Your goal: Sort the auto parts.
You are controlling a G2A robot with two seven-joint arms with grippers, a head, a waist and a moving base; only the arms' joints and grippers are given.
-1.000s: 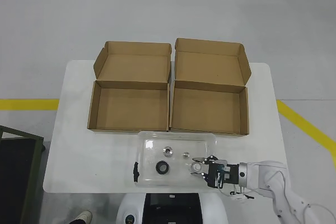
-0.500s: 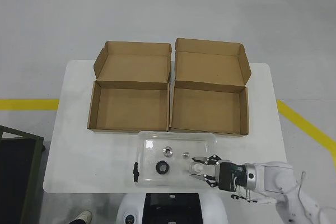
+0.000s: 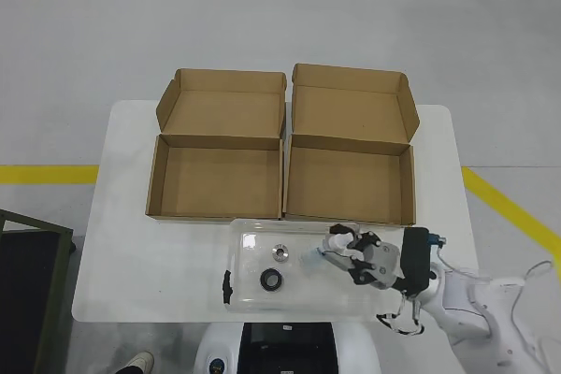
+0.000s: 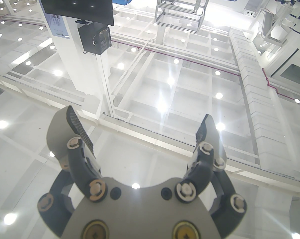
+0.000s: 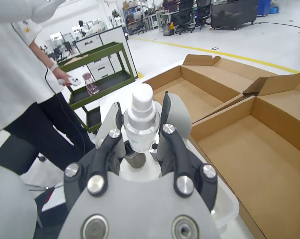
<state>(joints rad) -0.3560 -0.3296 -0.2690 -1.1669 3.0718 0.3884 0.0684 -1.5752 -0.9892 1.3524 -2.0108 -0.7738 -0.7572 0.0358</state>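
In the top view the right claw (image 3: 335, 252) hangs over a clear plastic tray (image 3: 299, 292) on the white surface (image 3: 131, 234). It is clamped on a white stepped plastic cylinder (image 3: 323, 251), seen here as a pale blob at the fingertips. Ahead of the tips, in the tray, sit a silver round metal part (image 3: 281, 251) and a black rubber ring (image 3: 272, 278). The ring lies a little to the robot's side of that line. Just past the tray rim, on the claw's side away from the robot, lies the nearer brown cardboard box (image 3: 351, 182), open. The farther brown cardboard box (image 3: 215, 182), also open, touches it and lies ahead of the tips on that same side.

In the left wrist view the left claw (image 4: 138, 125) points up at a white panelled ceiling (image 4: 170, 80) set with lamps, its jaws spread wide.

The right wrist view gives the grip close up. The right claw (image 5: 142, 108) has its ribbed pads (image 5: 165, 110) pressed on either side of the white stepped plastic cylinder (image 5: 141, 123), around its clear body. The white cap stands out past the fingertips. Under the held piece, inside the clear plastic tray (image 5: 229, 205), a grey metal part (image 5: 135, 159) stands with a smaller metal piece (image 5: 153, 148) just beside it. I cannot tell which of the tray's parts these are. Both boxes lie to one side of the claw, the nearer brown cardboard box (image 5: 264, 150) close by and the farther brown cardboard box (image 5: 202, 83) beyond it.
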